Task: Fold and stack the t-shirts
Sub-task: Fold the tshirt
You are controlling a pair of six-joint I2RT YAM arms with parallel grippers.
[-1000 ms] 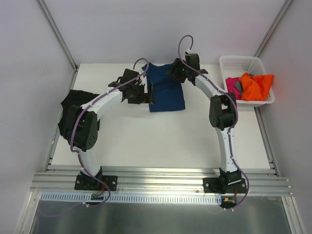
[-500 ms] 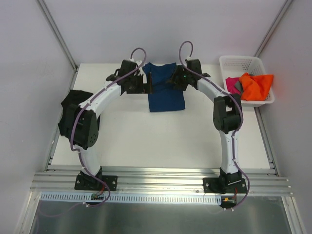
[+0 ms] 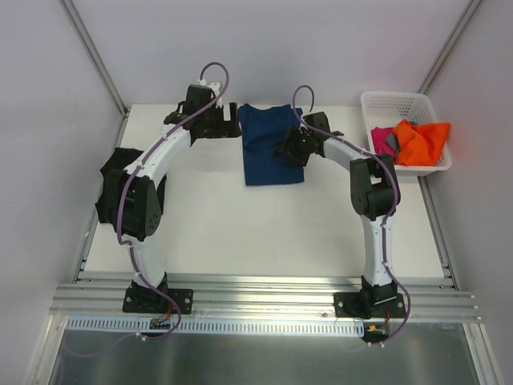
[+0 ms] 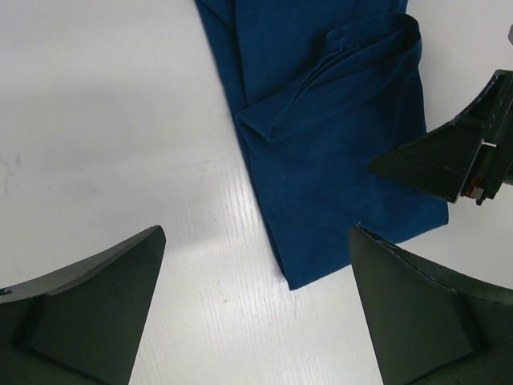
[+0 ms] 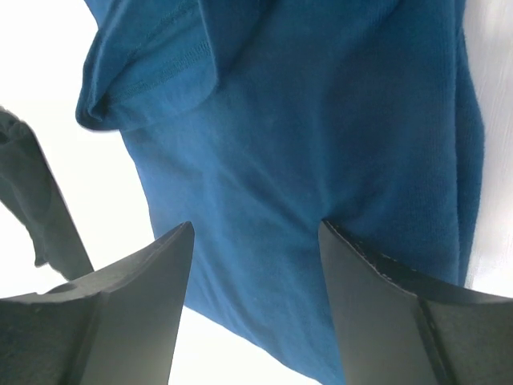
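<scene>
The navy shirt (image 3: 271, 164) lies folded into a narrow rectangle on the white table (image 3: 240, 224), at the upper middle of the overhead view. The left gripper (image 3: 231, 127) is just beside its upper left corner, over bare table. In the left wrist view, both fingers (image 4: 88, 313) are spread wide with nothing held. The shirt runs from the top of the frame down to a corner that ends between the fingertips.

The right gripper (image 3: 290, 149) is over the right half of the shirt. In the right wrist view, its fingers (image 5: 401, 313) are also parted, and blue cloth fills the gap between them. Whether the tips touch the cloth cannot be told.

A black shirt (image 3: 119, 157) sits at the left edge of the table, partly behind the left arm. At the upper right, a white basket (image 3: 405, 99) holds an orange shirt (image 3: 423, 141), a pink shirt (image 3: 380, 135) and a grey shirt (image 3: 391, 143).
</scene>
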